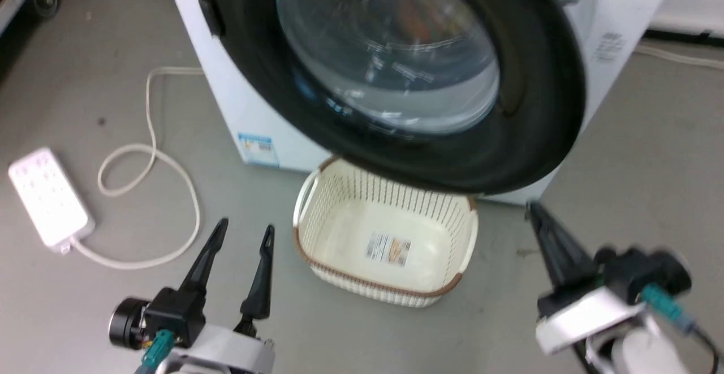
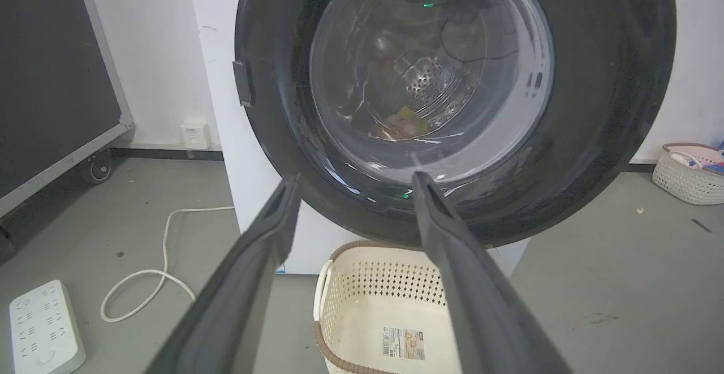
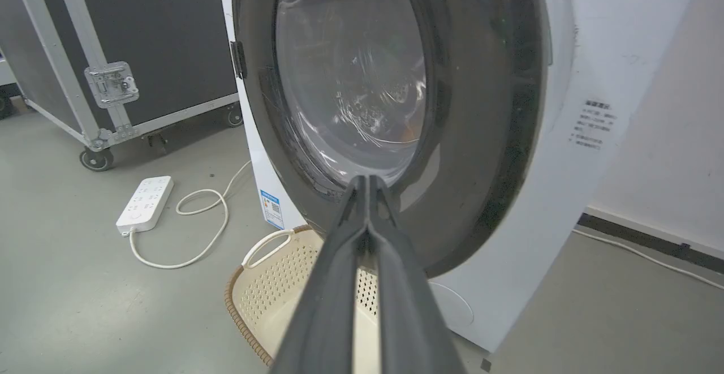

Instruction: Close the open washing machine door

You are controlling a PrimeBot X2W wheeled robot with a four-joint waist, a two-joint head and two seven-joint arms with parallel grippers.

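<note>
Cream basket [image 1: 339, 193] with a sticker [image 1: 388, 249] inside. Left gripper [image 1: 246, 226] spread wide, touching nothing. Right gripper [image 1: 534, 213] squeezed together.

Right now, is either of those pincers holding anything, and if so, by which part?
Nothing is held. The left pincer stands open and empty; the right pincer is shut on nothing.

Left claw [image 1: 246, 226], right claw [image 1: 531, 207]: black tapered fingers [image 1: 206, 258], white wrists [image 1: 226, 352], teal plugs [image 1: 159, 347].
</note>
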